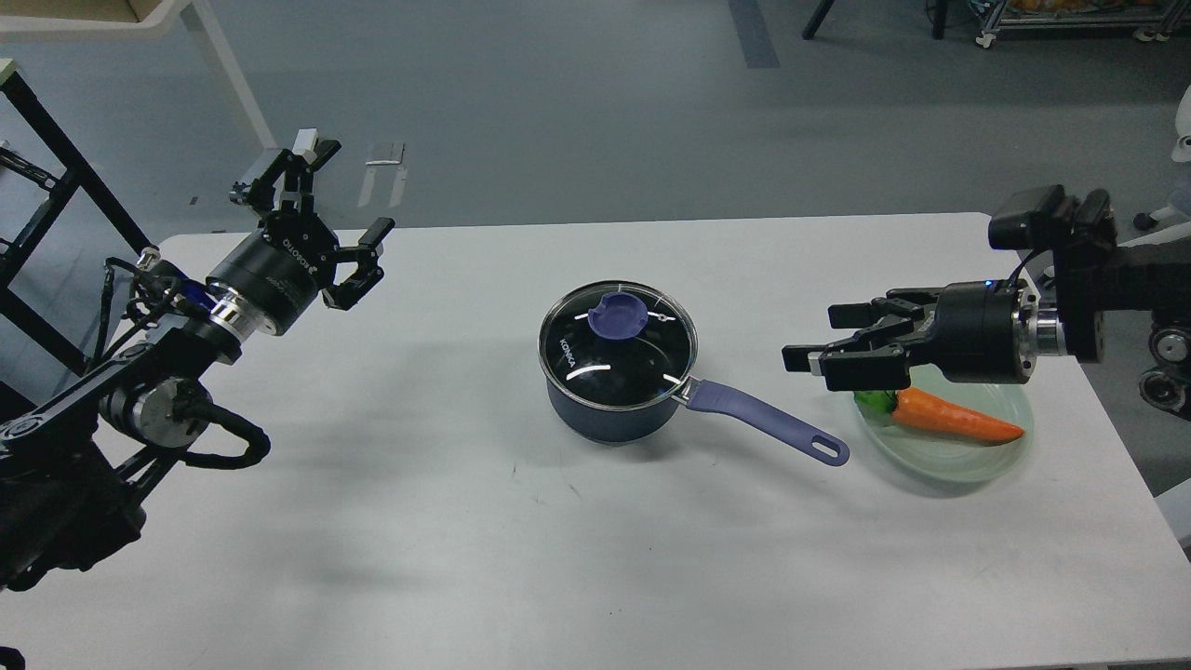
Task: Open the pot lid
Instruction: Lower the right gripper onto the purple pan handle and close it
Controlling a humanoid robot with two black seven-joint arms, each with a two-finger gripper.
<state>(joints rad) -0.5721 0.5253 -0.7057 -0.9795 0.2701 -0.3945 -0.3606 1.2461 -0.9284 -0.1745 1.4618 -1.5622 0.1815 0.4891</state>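
The white desk (pixel 521 558) fills most of the view, its far edge running across behind everything on it. Near the middle, somewhat toward the far edge, stands the pot (pixel 609 416), a dark navy saucepan whose long purple-blue handle points toward the right-hand near corner. The lid (pixel 618 346) sits closed on its rim, knob up, white lettering showing through the glass. Close to the right edge lies a pale green plate (pixel 958 461) carrying a carrot (pixel 954 419). The left gripper (pixel 344 228) is raised over the far left corner, fingers spread and empty. The right gripper (pixel 823 349) hovers between the pot's handle and the plate, pointing at the pot, fingers parted and holding nothing.
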